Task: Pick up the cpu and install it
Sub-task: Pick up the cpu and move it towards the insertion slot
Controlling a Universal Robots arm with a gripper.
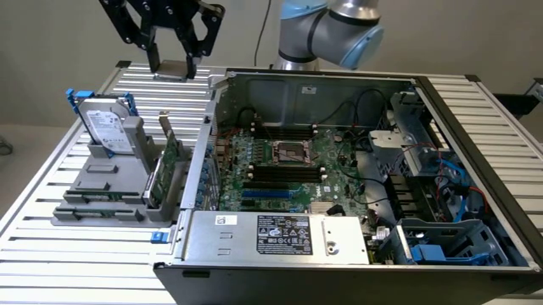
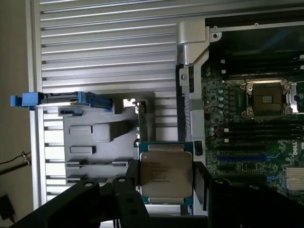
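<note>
The black claw (image 1: 172, 63) grips the small square silver-topped cpu (image 2: 165, 173) by its edges, aloft over the slatted metal tabletop (image 1: 85, 254), just outside the open grey computer case (image 1: 306, 95). Inside the case, the motherboard's square socket (image 1: 293, 152) lies open.

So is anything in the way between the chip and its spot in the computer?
The tool holds the cpu up beside the open case. The case's side wall stands between it and the socket, but seemingly lower down. The socket looks bare, with nothing over it.
</note>
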